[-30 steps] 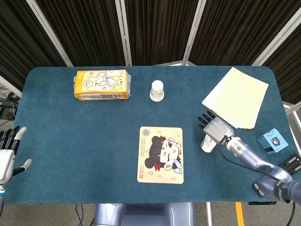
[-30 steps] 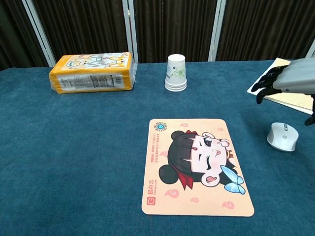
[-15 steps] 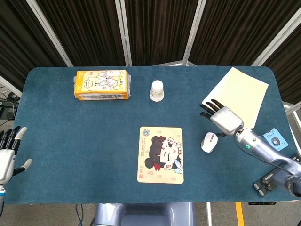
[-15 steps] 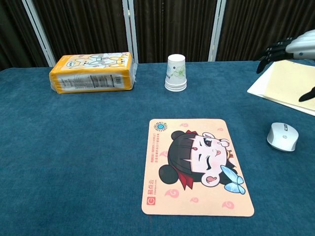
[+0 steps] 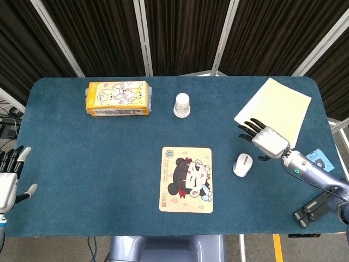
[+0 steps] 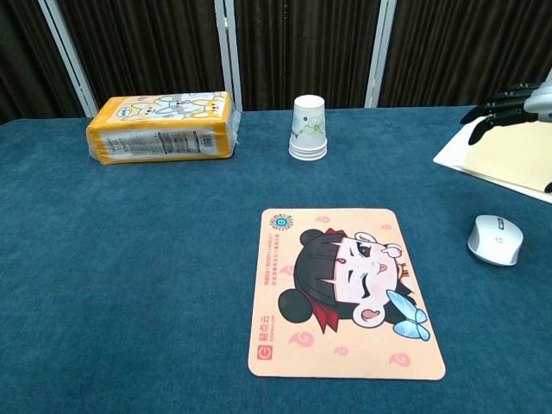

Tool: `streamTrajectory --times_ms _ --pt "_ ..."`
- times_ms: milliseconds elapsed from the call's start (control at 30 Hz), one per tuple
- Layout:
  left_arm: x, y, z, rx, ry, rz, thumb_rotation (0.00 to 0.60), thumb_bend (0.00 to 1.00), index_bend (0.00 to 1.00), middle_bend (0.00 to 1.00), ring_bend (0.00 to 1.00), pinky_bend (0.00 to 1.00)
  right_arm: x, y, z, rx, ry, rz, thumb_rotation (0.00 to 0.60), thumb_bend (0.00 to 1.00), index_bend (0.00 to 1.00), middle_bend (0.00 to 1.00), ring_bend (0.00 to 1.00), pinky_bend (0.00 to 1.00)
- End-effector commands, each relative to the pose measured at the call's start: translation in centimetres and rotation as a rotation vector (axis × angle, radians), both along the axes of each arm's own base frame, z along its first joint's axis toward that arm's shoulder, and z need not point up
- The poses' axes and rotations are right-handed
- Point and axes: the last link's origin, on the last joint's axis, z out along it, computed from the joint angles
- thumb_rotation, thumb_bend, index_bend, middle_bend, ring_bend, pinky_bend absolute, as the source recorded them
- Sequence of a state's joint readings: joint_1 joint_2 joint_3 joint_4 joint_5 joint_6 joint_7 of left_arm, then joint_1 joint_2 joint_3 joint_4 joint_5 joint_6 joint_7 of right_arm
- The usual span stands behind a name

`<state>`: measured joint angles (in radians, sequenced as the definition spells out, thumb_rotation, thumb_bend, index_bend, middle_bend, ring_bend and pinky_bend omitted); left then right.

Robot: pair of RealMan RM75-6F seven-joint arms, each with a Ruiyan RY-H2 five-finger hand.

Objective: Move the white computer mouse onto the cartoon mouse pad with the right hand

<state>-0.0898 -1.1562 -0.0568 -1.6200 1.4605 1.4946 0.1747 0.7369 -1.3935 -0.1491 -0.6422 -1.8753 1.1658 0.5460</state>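
On the right side of the blue worktop [image 5: 82, 164] I see the white computer mouse [image 5: 241, 164] lying flat on the cloth, just to the right of the cartoon mouse pad [image 5: 186, 179] and clearly apart from it, none of it resting on the pad. From the head view my right hand [image 5: 266, 139] sits raised beside the mouse, on its far-right side, fingers spread wide and holding nothing; its dark fingertips [image 5: 246, 129] point toward the pale yellow paper sheets [image 5: 275, 111], and it does not touch the mouse. From the chest view only those fingertips show at the right edge, over the near corner of the sheets. My left hand [image 5: 9, 177] hangs at the left edge of the worktop, fingers apart and empty, well away from everything. Farther back, an orange tissue pack [image 5: 118, 98] lies toward the left and an upside-down paper cup [image 5: 182, 105] stands near the middle. A small blue box [image 5: 319, 160] shows on the worktop near its right edge.
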Motion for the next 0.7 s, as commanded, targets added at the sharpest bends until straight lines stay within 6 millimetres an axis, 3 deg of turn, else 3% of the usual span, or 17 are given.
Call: streamTrajectory --times_ms 33,333,700 --pt "0.0 0.0 0.0 -0.001 -0.001 0.0 0.6 0.24 0.0 0.0 0.0 0.0 -0.7 0.6 -0.6 0.023 -0.019 -0.01 0.6 0.0 0.19 0.08 0.0 0.02" --pt "0.0 0.0 0.0 0.003 -0.005 0.002 0.6 0.24 0.0 0.0 0.0 0.0 -2.2 2.0 -1.5 0.062 -0.054 -0.028 0.6 0.0 0.2 0.09 0.0 0.03" --pt "0.0 0.1 -0.1 0.009 -0.001 0.004 0.6 0.24 0.0 0.0 0.0 0.0 -2.7 2.5 -2.4 0.078 -0.084 -0.042 0.6 0.0 0.24 0.1 0.0 0.03"
